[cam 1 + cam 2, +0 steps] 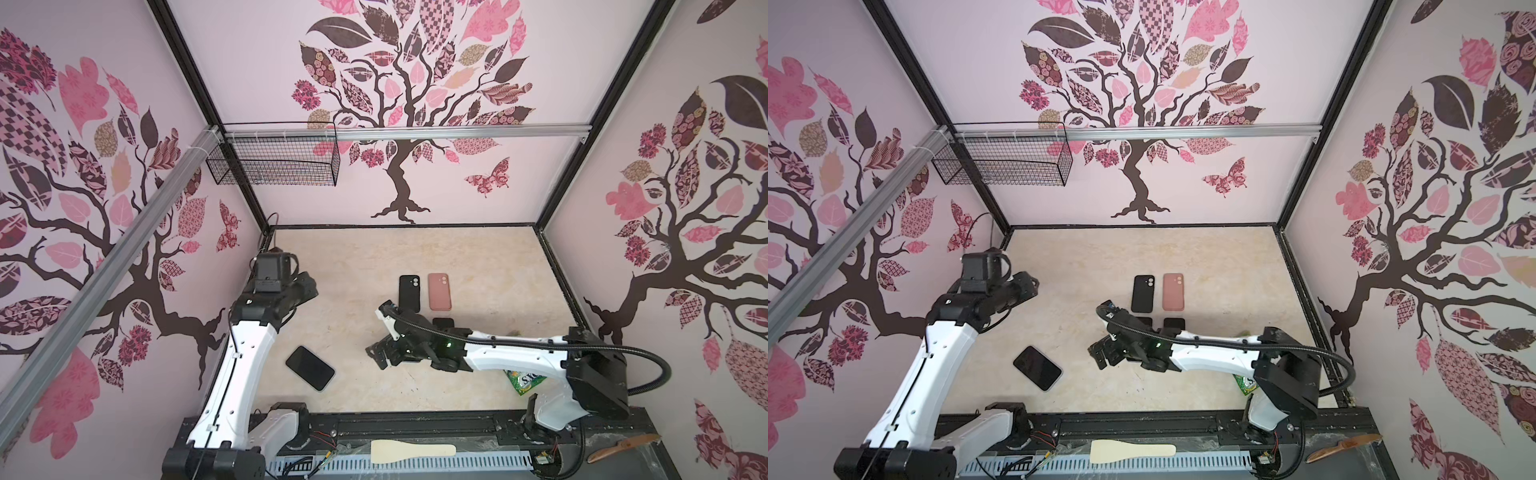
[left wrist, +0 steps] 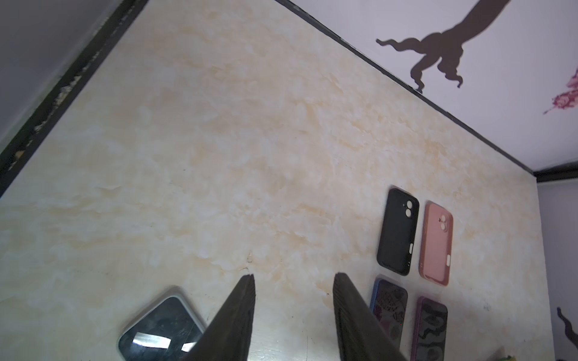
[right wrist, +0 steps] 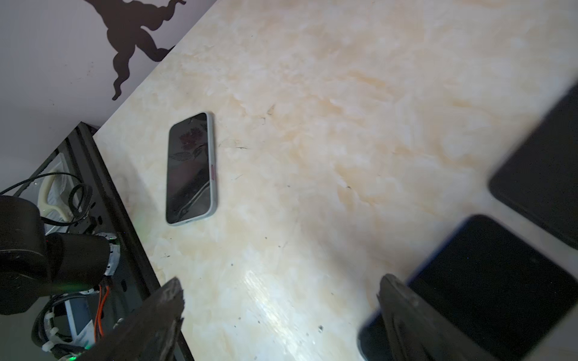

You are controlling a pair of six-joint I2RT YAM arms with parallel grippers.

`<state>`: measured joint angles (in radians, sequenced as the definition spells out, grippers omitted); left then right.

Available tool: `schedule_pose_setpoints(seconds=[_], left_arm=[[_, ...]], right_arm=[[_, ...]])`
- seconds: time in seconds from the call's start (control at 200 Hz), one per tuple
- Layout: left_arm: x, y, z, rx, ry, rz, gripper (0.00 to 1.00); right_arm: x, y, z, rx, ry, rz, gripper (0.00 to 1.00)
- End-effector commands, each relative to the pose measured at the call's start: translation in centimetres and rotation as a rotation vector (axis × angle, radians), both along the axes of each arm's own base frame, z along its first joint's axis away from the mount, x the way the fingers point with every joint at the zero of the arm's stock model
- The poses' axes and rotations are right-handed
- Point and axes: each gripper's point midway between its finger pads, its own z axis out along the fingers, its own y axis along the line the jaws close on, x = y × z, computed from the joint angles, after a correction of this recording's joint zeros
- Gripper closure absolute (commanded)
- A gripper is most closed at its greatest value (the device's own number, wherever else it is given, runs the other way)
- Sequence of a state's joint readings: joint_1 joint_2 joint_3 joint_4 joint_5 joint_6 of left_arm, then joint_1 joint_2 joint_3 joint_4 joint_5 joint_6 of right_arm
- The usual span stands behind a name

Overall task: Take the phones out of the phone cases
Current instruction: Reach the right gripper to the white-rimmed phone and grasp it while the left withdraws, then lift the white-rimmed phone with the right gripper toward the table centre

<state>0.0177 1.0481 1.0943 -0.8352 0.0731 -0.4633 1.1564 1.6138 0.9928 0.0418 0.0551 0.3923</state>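
Where phone (image 1: 310,368) (cased) lies, bare tabletop (image 1: 353,270) surrounds it.

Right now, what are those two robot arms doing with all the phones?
They are meant to pull a phone out of its case, but neither arm holds anything. The left gripper is open above the table. The right gripper is open beside a blue-edged phone and a purple-edged phone. A phone in a pale case lies screen-up nearer the left arm. A black case and a pink case lie farther back, seemingly empty.
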Motion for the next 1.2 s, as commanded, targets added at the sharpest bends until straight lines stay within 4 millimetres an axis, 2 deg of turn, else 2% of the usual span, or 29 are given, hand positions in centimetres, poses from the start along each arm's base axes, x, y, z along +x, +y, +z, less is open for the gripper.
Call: schedule_pose_setpoints(seconds=[0.0, 0.21, 0.375, 0.455, 0.69, 0.955, 1.0, 1.01, 1.02, 1.125, 1.14, 1.195], left_arm=[[-1.6, 0.3, -1.9, -0.099, 0.053, -0.022, 0.54], [-3.2, 3.6, -2.2, -0.17, 0.046, 0.096, 0.52], [-3.8, 5.0, -2.4, -0.189, 0.037, 0.189, 0.44], [-4.1, 6.0, -2.7, -0.2, 0.047, 0.251, 0.41], [-5.0, 8.6, -3.0, -0.192, 0.057, 0.413, 0.19], [-5.9, 9.6, -2.7, -0.138, 0.067, 0.459, 0.16], [-5.9, 9.6, -2.7, -0.136, 0.065, 0.462, 0.16], [-5.9, 9.6, -2.7, -0.135, 0.066, 0.463, 0.16], [-5.9, 9.6, -2.6, -0.136, 0.065, 0.463, 0.16], [-5.9, 9.7, -2.6, -0.134, 0.06, 0.465, 0.16], [-5.9, 9.7, -2.6, -0.133, 0.06, 0.463, 0.16], [-5.9, 9.7, -2.6, -0.133, 0.059, 0.464, 0.16]], right_arm=[[-1.3, 3.6, -0.8, -0.037, -0.013, 0.061, 0.0], [-4.8, 9.4, -3.7, -0.137, -0.001, 0.199, 0.01], [-5.8, 12.2, -5.3, -0.194, 0.005, 0.253, 0.01], [-5.8, 13.0, -6.3, -0.228, 0.01, 0.265, 0.0], [-5.3, 15.2, -8.5, -0.311, 0.011, 0.293, 0.01], [-4.8, 17.0, -9.7, -0.369, 0.006, 0.319, 0.01], [-4.7, 17.3, -9.3, -0.369, 0.003, 0.322, 0.01], [-4.8, 17.2, -10.5, -0.39, 0.011, 0.324, 0.01], [-4.8, 17.1, -10.9, -0.398, 0.013, 0.325, 0.01], [-4.5, 16.8, -12.4, -0.452, 0.017, 0.322, 0.01], [-4.4, 17.3, -11.6, -0.437, 0.008, 0.322, 0.01], [-4.2, 17.4, -11.8, -0.448, 0.003, 0.317, 0.01]])
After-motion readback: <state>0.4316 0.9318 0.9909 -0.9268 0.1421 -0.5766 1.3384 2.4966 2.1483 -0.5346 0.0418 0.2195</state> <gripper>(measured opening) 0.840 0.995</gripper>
